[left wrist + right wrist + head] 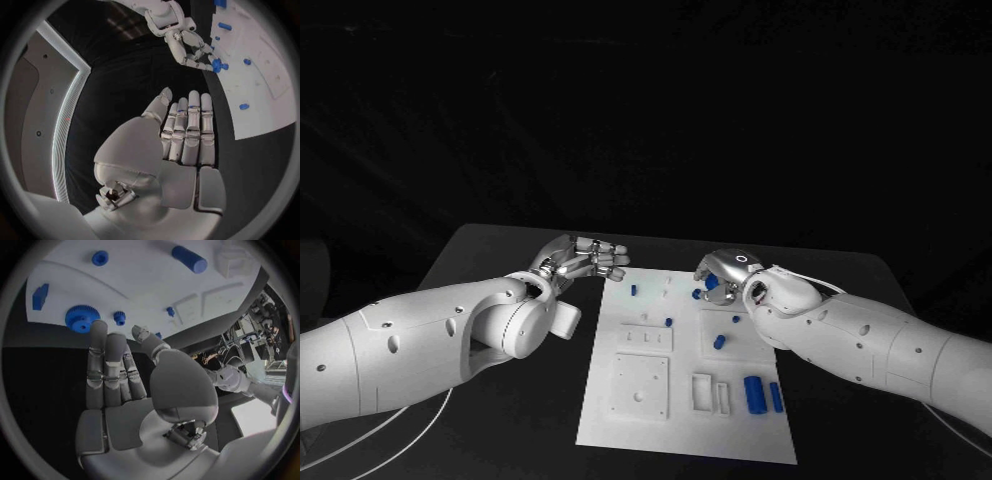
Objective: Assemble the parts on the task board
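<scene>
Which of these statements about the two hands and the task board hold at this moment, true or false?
1. The left hand grips a blue part. False: the left hand holds nothing; its fingers are stretched out, and it hovers over the black table beside the board.
2. The right hand has its fingertips right at a blue gear. True.
3. Two long blue pieces lie side by side on the near right part of the task board. True.
4. The task board is black and sits on a white table. False: the board is white and the table is black.
</scene>
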You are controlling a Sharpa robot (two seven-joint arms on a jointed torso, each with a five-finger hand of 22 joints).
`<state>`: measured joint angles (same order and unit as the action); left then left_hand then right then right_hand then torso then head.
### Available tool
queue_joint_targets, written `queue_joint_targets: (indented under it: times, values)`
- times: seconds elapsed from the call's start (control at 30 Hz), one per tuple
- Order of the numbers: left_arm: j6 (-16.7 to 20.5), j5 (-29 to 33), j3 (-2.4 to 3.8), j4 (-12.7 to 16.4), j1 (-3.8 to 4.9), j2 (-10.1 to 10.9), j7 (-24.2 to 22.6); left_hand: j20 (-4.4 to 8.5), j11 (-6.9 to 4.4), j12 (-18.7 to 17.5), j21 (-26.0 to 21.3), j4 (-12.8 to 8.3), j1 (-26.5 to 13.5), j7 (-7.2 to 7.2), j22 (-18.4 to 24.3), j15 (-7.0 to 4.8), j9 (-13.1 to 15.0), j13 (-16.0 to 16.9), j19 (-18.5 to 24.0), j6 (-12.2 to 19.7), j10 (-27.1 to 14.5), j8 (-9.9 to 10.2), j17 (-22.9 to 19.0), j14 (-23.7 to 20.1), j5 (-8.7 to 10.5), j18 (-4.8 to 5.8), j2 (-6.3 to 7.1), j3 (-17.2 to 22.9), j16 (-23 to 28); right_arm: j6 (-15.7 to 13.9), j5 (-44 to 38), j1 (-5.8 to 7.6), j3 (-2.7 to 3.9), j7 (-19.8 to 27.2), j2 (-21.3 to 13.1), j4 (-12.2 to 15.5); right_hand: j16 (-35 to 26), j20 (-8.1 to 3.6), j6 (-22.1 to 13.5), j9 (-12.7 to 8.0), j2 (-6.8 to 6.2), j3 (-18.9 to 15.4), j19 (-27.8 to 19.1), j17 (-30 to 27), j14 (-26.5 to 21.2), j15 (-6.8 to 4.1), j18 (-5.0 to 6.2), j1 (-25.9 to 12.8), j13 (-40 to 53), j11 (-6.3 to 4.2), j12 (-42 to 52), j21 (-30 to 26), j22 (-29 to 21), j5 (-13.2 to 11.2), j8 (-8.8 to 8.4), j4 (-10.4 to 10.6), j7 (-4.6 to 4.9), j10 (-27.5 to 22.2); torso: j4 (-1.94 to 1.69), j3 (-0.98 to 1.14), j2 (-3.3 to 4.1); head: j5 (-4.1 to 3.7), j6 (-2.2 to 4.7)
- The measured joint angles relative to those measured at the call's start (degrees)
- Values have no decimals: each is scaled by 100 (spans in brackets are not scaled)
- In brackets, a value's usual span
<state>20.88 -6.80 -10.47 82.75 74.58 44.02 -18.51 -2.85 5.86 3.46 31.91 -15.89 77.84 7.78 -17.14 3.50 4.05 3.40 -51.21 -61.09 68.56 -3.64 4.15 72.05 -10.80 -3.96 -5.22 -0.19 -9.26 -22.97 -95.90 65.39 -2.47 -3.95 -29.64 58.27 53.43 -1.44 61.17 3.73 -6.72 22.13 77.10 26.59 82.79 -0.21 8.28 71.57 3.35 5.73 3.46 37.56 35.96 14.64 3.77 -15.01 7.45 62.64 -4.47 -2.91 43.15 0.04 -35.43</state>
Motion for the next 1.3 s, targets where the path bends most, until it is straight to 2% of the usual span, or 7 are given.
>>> queue_joint_targets:
  times: [0.23, 0.37, 0.6, 0.8, 0.9, 1.07, 1.3]
  values:
    - [-8, -5, 8, 39, 5, -1, 0, 19, 19, 0, -31, 0, -21, 0, 30, 0, 0, 0, -19, 0, -19, 0, 0, 0, 0, 0, -21, 0, 0, 0, -169, -37, -27, -99, 43, -112, 25, 0, 21, 0, 0, 232, 41, -19, 0, 0, -5, 0, 0, -1, 0, -120, 246, -117, 0, 11, -21, 2, -27, -17, 92, -8, 31]
    - [-14, -6, 10, 50, 6, -11, 0, 19, 19, 0, -31, 0, -21, 0, 49, 0, 0, 0, -19, 0, -19, 0, 0, 0, 0, 0, -21, 0, 23, -1, -243, -48, -33, -143, 67, -161, 48, -19, 32, 1, -68, 419, 61, -19, 0, 0, -13, -22, 0, -22, 0, -211, 426, -201, 0, 19, -32, 22, -46, -30, 132, -7, 49]
    - [-22, -9, 11, 72, 7, -13, 0, -2, -1, 0, -58, 1, -21, 0, 74, 0, 0, -1, -40, 0, -39, 0, 1, 0, 0, 0, -21, 0, 23, -18, -341, -53, -35, -211, 100, -218, 69, 0, 38, 1, -68, 587, 82, -18, 0, 0, -33, -22, 0, -9, 0, -321, 635, -291, 0, 50, -38, 35, -74, -48, 209, -43, 78]
    - [-27, -11, 11, 96, 10, -9, 2, 19, -2, 0, -58, 0, -45, 0, 89, 0, 0, -1, -60, 0, -39, 0, 1, 0, 0, 1, -45, 0, 23, -34, -381, -53, -35, -246, 113, -229, 102, -10, 78, 1, -121, 779, 174, -26, -21, -18, -34, -30, 0, -21, 0, -577, 990, -406, 0, 150, -36, 65, -83, -59, 263, -55, 90]
    - [-29, -11, 11, 95, 12, -11, 4, 19, -2, 0, -58, 1, -45, 0, 90, 0, 0, -1, -60, 0, -39, 0, 1, 0, 0, 1, -45, 0, 23, -36, -386, -54, -36, -253, 118, -229, 103, -29, 124, 1, -121, 937, 193, -26, -21, -18, -35, -30, -1, -47, 0, -609, 1080, -579, 0, 178, -40, 152, -85, -62, 285, -59, 91]
    - [-35, -11, 13, 85, 14, -21, 7, 19, -2, 0, -79, 19, -45, 0, 103, 0, 0, -1, -60, 0, -39, 0, 1, 0, 0, 1, -45, -18, 23, -38, -389, -53, -35, -261, 120, -227, 103, -45, 262, 0, -59, 1221, 210, -26, -43, -39, -36, -92, -1, -86, 0, -609, 1181, -762, 0, 258, -50, 316, -86, -66, 314, -66, 83]
    - [-41, -11, 14, 67, 17, -28, 12, 19, -2, 0, -79, 19, -45, 0, 103, 0, 1, -1, -60, 0, -39, 0, 1, 0, 0, 1, -45, -18, 23, -160, -401, -1, -3, -268, 112, -189, 103, -81, 505, -2, 3, 1556, 245, -25, -51, -91, -43, -119, 7, -182, 8, -588, 1378, -1039, -33, 356, -109, 647, -84, -66, 422, -73, 200]
